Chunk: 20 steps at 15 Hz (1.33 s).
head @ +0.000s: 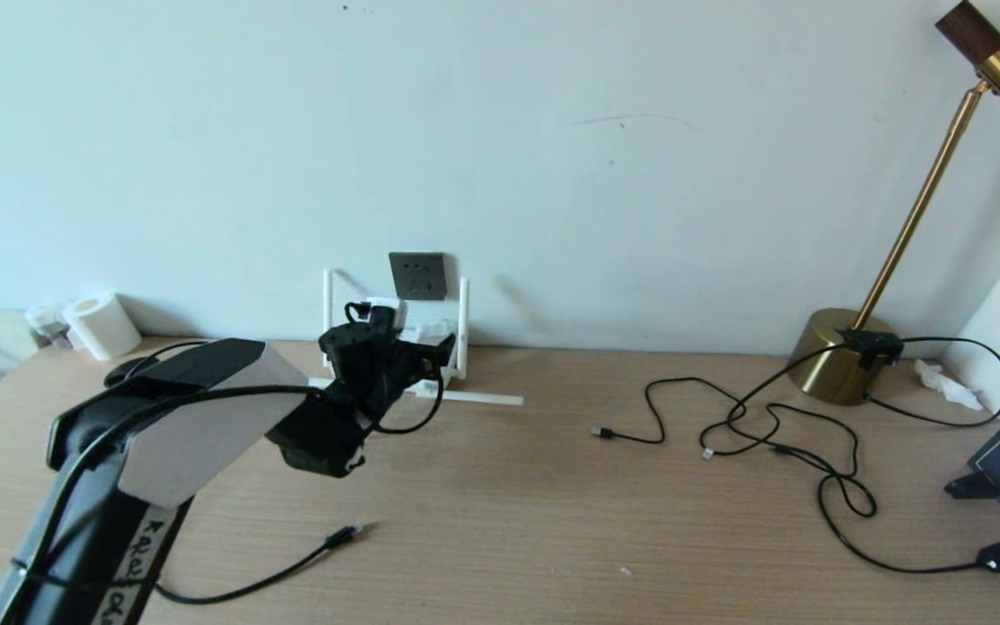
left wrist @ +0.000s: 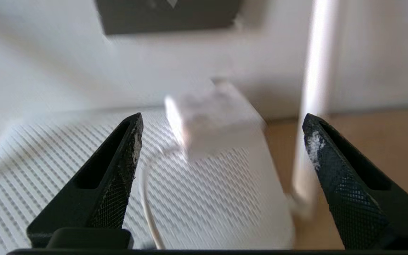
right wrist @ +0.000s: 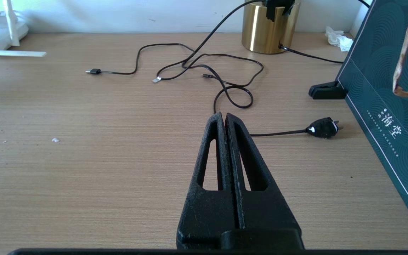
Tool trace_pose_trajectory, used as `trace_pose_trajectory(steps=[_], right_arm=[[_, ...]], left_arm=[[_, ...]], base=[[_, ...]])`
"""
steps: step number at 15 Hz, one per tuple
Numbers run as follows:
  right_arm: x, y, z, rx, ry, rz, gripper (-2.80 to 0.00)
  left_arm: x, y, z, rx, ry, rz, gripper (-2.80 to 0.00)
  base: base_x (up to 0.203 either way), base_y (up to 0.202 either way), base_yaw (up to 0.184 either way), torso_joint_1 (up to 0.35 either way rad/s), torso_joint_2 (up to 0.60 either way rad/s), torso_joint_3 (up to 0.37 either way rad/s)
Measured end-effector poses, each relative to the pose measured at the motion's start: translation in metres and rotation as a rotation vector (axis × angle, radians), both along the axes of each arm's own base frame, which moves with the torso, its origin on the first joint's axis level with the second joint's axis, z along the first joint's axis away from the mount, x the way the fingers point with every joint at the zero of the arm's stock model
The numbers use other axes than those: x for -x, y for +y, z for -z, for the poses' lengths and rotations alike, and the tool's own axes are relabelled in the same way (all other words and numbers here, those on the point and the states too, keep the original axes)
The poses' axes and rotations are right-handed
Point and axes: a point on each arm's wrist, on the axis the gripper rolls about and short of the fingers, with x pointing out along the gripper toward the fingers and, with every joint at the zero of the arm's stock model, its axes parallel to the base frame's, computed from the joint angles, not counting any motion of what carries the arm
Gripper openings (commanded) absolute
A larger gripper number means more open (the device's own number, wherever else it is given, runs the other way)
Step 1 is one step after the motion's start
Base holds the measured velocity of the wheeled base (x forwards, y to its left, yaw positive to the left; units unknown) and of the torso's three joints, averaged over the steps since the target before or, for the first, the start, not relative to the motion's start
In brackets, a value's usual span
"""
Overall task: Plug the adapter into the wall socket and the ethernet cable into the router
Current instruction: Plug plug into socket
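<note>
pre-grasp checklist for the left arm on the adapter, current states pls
1. Left gripper open: ok, fingers spread wide.
2. Small white rounded-square adapter between the fingers: ok, lying on the flat white ribbed router.
3. Fingers touching the adapter: not ok, still apart.
4. Dark grey square wall socket unoccupied: ok.
5. Black ethernet cable unplugged on the wooden desk: ok.
6. Right gripper idle, shut: ok.
</note>
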Motion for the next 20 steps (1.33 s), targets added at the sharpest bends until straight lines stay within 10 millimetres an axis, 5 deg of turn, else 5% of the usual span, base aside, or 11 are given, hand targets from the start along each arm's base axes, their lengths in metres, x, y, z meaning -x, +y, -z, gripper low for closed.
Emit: trace_pose_trajectory(steps=[6,14,15,20], right_arm=[[0.0,0.0,0.0,0.0,0.0,0.0,-2.8],[0.0,0.0,0.0,0.0,0.0,-0.001,-2.8],[0.0,0.0,0.0,0.0,0.0,-0.001,-2.8],[0.0,0.0,0.0,0.0,0.0,-0.001,-2.8]], left_arm=[[0.0,-0.023,-0.005,0.006,-0.021,0.016,0.0],[-0.009,-0.026,0.01,-0.022,0.058,-0.036,0.0],[-0.009,-0.026,0.011,-0.024,0.064,-0.036,-2.8],[-0.009,-0.027,0.01,-0.021,0.055,-0.035,-2.8]], base=[[0.0,0.0,0.0,0.0,0.0,0.0],[0.0,0.0,0.0,0.0,0.0,0.0],[0.0,0.0,0.0,0.0,0.0,0.0],[0.0,0.0,0.0,0.0,0.0,0.0]])
